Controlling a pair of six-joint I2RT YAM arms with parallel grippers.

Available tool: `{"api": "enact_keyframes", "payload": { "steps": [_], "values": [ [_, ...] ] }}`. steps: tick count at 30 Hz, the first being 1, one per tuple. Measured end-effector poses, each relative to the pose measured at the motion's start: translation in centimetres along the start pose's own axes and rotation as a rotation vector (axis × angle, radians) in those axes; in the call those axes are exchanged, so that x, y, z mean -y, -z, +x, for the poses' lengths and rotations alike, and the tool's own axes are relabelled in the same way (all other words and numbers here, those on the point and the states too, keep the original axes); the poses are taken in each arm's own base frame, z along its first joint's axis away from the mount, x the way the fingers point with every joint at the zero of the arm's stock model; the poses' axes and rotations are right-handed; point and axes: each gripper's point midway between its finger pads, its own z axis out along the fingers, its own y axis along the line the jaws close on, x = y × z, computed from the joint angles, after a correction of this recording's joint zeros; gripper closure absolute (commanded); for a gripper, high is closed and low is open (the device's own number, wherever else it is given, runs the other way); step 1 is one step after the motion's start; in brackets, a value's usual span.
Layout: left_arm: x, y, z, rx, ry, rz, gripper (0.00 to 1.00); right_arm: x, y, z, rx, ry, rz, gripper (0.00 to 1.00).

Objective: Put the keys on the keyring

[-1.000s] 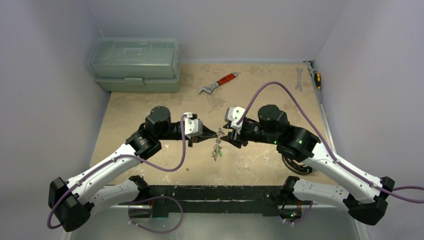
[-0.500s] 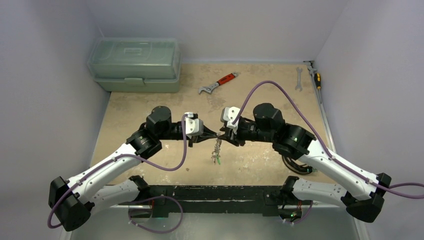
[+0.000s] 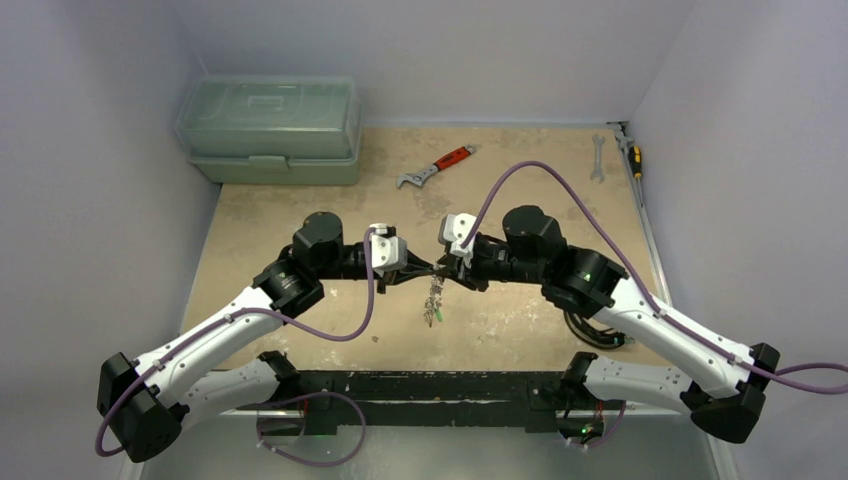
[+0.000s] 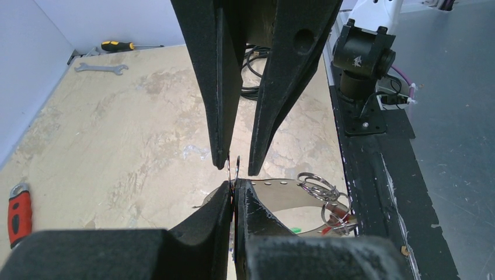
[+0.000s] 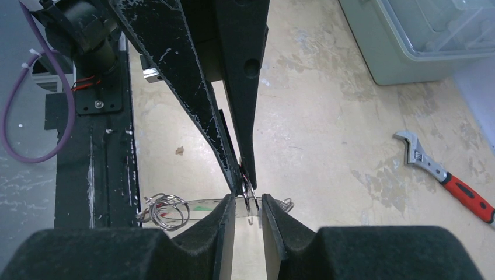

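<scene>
My left gripper (image 3: 428, 270) is shut on the thin silvery keyring (image 4: 236, 169), which shows edge-on above its tips (image 4: 233, 188). The keys (image 3: 433, 302), with small split rings (image 4: 324, 195) and red and green tags, hang below it over the table. My right gripper (image 3: 447, 272) faces the left one tip to tip. It is open, and its jaws straddle the keyring (image 5: 251, 201) without pinching it. In the right wrist view (image 5: 249, 204) the left fingers (image 5: 245, 87) come down from above. In the left wrist view the right fingers (image 4: 216, 87) do the same.
A green lidded toolbox (image 3: 268, 128) stands at the back left. A red-handled wrench (image 3: 437, 167) lies behind the grippers. A silver spanner (image 3: 598, 157) and a screwdriver (image 3: 632, 152) lie at the back right. A black rail (image 3: 420, 385) runs along the near edge.
My right gripper has barely moved, but its fingers are closing on the keyring held by the left gripper. The hanging keys have swung slightly. The left arm has barely moved.
</scene>
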Motion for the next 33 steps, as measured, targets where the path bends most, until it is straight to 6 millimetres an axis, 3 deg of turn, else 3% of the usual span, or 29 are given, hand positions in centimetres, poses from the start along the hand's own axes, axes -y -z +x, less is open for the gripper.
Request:
{"api": "enact_keyframes", "payload": {
  "steps": [5, 14, 21, 23, 28, 30, 33],
  "values": [
    [-0.1, 0.0, 0.0, -0.002, 0.001, -0.004, 1.00, 0.0, -0.3, 0.2, -0.007, -0.002, -0.002, 0.79],
    [-0.2, -0.1, 0.2, -0.007, 0.004, -0.006, 1.00, 0.2, -0.4, -0.2, 0.009, 0.001, 0.003, 0.99],
    [-0.3, -0.1, 0.2, -0.006, 0.002, -0.011, 1.00, 0.2, -0.3, -0.3, 0.021, 0.004, 0.006, 1.00],
    [-0.3, -0.1, 0.1, -0.004, 0.000, -0.011, 0.90, 0.1, -0.2, -0.4, 0.034, 0.007, 0.009, 1.00],
    [-0.4, -0.1, -0.4, 0.006, -0.017, -0.012, 0.42, 0.0, 0.2, -0.6, 0.069, 0.013, 0.017, 1.00],
    [-0.4, 0.0, -0.6, 0.010, -0.033, -0.014, 0.34, 0.0, 0.3, -0.6, 0.078, 0.014, 0.020, 1.00],
    [-0.2, 0.4, -0.9, 0.014, -0.060, -0.015, 0.37, -0.1, 0.5, -0.5, 0.084, 0.013, 0.023, 1.00]
  ]
}}
